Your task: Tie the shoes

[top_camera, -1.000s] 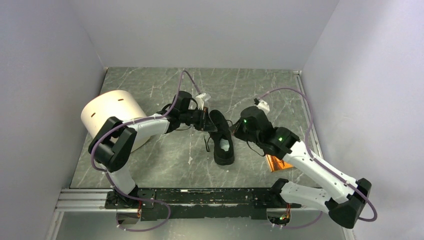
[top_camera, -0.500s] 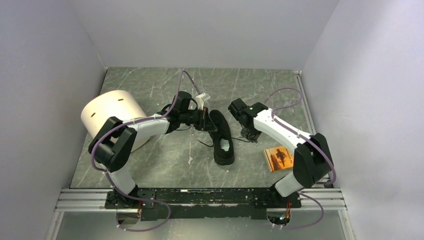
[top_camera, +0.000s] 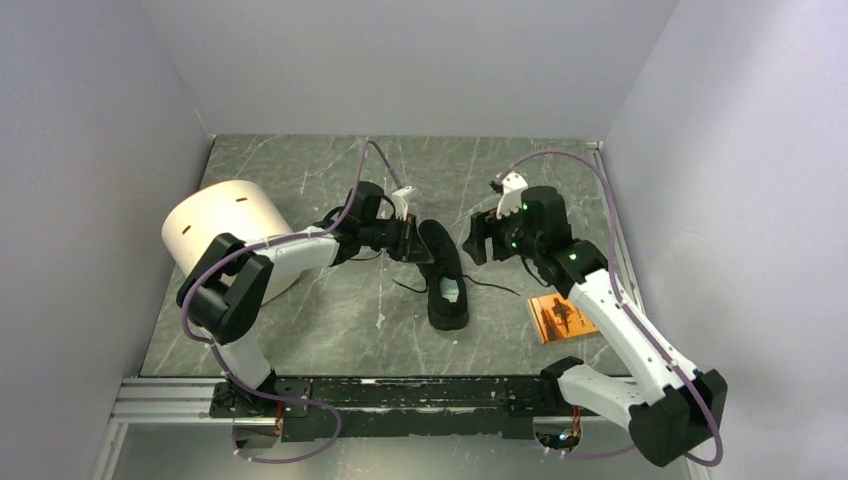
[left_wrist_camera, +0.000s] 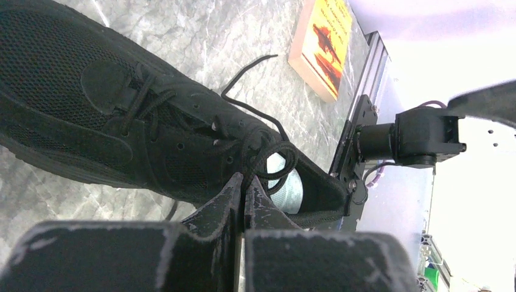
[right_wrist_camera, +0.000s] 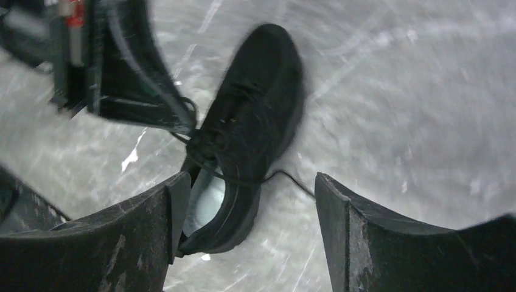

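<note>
The shoe [top_camera: 445,275] lay flat on its sole on the grey counter [top_camera: 330,310], between the two tools. Its toe pointed away from the arm bases and its heel pointed back at them. It was black all over, and a pale insole [left_wrist_camera: 286,185] showed inside the heel end.

The left tool [left_wrist_camera: 244,180] was right at the side of the shoe, up by the top eyelets. Its two fingers were pressed tight together. The tips sat on a small loop of the thin black laces [left_wrist_camera: 268,155], and they looked to be pinching it there. In the top view this tool [top_camera: 410,240] touched the left side of the shoe.

The right tool [top_camera: 478,240] was up in the air on the other side of the shoe, near it but not touching it. Its fingers [right_wrist_camera: 341,237] were spread wide apart and held nothing. In its own blurry view, the shoe [right_wrist_camera: 249,134] showed in the gap between the two fingers, lower down.

One loose lace end [top_camera: 495,287] trailed over the counter on the right tool's side of the shoe.

An orange booklet [top_camera: 562,316] lay flat on the counter further out past that lace end, nearer the arm bases than the right tool. A big white roll [top_camera: 225,235] stood well behind the left tool, beside the left arm.
</note>
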{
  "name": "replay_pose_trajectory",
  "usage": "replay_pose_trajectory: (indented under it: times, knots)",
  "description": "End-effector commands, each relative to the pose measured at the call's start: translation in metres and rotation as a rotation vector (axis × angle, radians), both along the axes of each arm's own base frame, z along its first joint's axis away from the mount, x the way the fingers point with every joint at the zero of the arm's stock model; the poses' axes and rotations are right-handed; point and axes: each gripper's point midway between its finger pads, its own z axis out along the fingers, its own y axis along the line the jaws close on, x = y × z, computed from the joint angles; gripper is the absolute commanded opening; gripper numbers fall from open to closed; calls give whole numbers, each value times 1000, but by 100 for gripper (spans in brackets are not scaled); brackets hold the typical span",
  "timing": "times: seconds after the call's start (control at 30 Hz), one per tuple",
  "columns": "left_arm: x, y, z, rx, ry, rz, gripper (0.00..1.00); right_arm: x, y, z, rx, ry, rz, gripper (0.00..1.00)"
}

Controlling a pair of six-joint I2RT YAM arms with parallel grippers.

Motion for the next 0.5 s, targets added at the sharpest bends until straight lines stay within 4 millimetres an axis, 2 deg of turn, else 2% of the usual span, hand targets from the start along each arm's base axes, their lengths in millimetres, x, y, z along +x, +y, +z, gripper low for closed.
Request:
replay_pose_trajectory:
  times: [0.0,0.1,0.3,0.47]
  knots:
    - [7,-2,25,-32,-71,-24,5,-15,50,-18,60,-77,662,75]
    - [6,-2,25,-34,-67,-35,5,-15,57,-36,82,-25,730,72]
    - [3,0,27,-39,-66,-38,5,-14,52,-67,29,-41,739,72]
    - [3,0,30,-40,-71,-45,5,-19,55,-81,29,-18,735,62]
